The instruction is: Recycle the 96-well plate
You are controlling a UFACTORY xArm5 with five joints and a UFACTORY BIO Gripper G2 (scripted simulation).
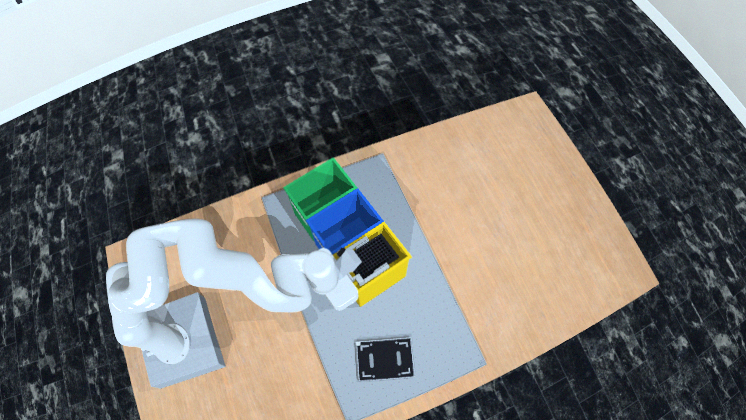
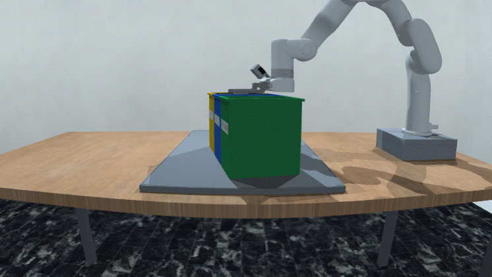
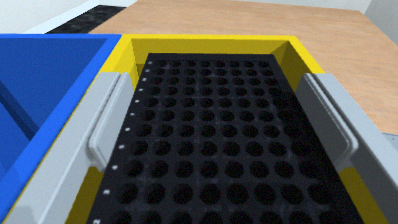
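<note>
As you look down into the yellow bin, you see the black 96-well plate at its mouth, grasped along both long sides by your pincer. You can read a small "3" and "2" along the plate's edge. Your blue bin stands upright between the yellow and the green bin, also upright. You find white labels on the bins, their print too small to read. Well apart on your desk lies the plate nest, with white corner marks.
</note>
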